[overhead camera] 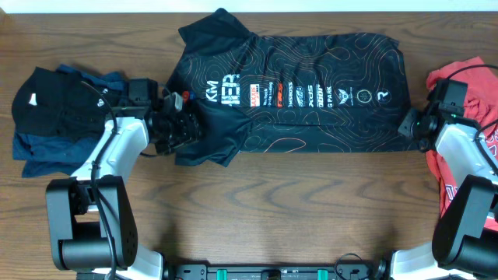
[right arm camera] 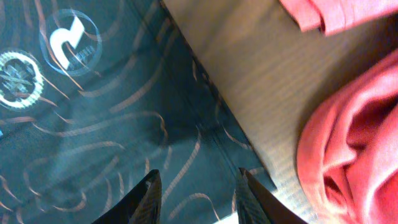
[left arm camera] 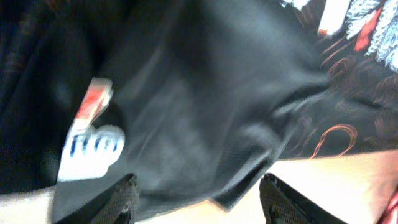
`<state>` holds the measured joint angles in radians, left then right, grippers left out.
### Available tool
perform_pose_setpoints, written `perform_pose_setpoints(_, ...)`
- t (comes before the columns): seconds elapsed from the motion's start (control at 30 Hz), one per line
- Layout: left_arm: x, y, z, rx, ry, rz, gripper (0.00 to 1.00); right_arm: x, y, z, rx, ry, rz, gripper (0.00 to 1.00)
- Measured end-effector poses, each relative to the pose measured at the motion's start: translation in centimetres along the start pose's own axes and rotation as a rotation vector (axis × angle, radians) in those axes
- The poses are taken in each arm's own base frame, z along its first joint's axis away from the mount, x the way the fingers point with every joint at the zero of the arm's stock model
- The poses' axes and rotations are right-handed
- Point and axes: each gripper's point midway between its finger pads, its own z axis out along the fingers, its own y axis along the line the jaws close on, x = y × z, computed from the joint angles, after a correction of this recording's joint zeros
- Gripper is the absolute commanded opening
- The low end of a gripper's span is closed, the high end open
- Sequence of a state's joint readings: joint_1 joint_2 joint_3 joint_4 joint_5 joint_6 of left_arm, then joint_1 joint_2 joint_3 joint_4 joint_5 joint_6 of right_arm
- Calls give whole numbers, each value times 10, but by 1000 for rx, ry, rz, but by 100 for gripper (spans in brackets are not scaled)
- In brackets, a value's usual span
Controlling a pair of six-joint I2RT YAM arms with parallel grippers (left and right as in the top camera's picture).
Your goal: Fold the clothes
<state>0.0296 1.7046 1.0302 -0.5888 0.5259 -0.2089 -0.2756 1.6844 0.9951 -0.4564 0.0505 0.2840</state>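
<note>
The black jersey (overhead camera: 311,93) with orange contour lines and white logos lies flat across the far middle of the table. My left gripper (overhead camera: 185,128) sits at its left sleeve end. In the left wrist view that gripper (left arm camera: 199,202) is open, with a loose fold of the black jersey (left arm camera: 205,124) just beyond the fingertips (left arm camera: 124,199). My right gripper (overhead camera: 406,124) is at the jersey's right hem. It (right arm camera: 198,196) stands open over the jersey's corner (right arm camera: 124,124), gripping nothing. The red T-shirt (overhead camera: 451,82) lies bunched at the right edge, partly under the right arm, and fills the right side of the right wrist view (right arm camera: 354,143).
A pile of dark black and blue garments (overhead camera: 54,117) sits at the far left, beside the left arm. Bare wooden table (overhead camera: 296,210) stretches in front of the jersey, between the two arm bases.
</note>
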Motion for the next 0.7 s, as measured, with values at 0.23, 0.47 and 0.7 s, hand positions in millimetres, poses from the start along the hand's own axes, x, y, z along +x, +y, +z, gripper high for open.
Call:
perform_pose_setpoints(0.23,4,14,0,-80,10,-10,51,14,-6,5,20,31,-3,38)
perform_pose_setpoints(0.47,24,-10,11,-61,79,154,51,22,-8,7,28,49,-6,38)
perform_pose_setpoints(0.7,50,-46,34,-118,119,421,54,22,-8,7,28,49,-7,38)
